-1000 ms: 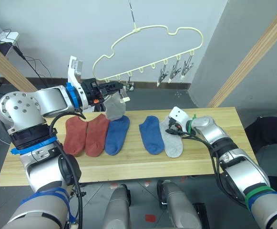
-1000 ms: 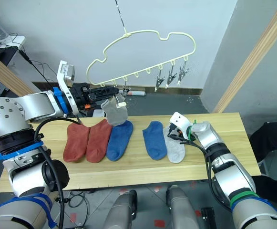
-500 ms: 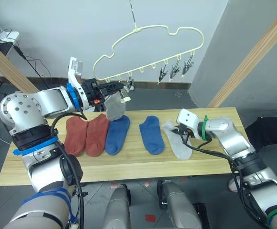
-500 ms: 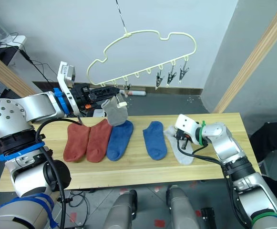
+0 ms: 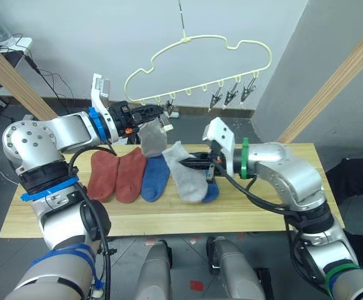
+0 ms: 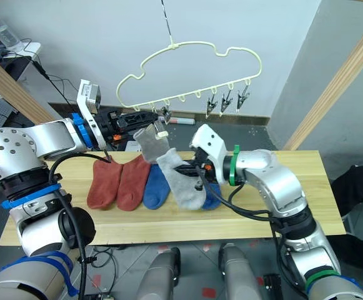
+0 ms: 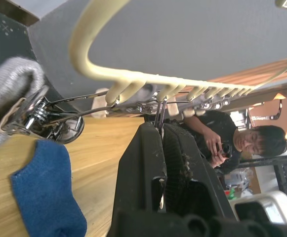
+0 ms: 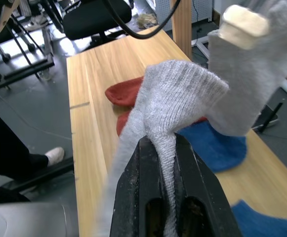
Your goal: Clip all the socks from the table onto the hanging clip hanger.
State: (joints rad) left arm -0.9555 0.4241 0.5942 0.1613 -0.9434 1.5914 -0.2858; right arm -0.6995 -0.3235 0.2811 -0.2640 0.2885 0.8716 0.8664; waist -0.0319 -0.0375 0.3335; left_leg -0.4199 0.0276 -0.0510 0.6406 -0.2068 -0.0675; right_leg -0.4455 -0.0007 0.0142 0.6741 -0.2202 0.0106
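The pale yellow clip hanger (image 5: pixel 184 41) hangs above the table (image 5: pixel 262 215). My left gripper (image 5: pixel 158 112) is shut on one of its metal clips (image 7: pixel 158 109). A light grey sock (image 5: pixel 153 141) hangs from a neighbouring clip. My right gripper (image 5: pixel 186 164) is shut on the other light grey sock (image 5: pixel 186 179) and holds it above the table, just right of the hanging one. Two rust-red socks (image 5: pixel 103 175) and a blue sock (image 5: pixel 155 179) lie at the left. A second blue sock (image 5: pixel 212 191) is partly hidden under the held sock.
Three free clips (image 5: pixel 232 97) hang at the hanger's right end. Slanted wooden poles (image 5: pixel 331 81) stand at both sides of the table. A seated person (image 7: pixel 217 138) is beyond the table in the left wrist view. Cables lie on the floor behind.
My right gripper has lifted the grey sock off the table's right part and carried it left, up beside the hanging sock. The left gripper has stayed at the hanger.
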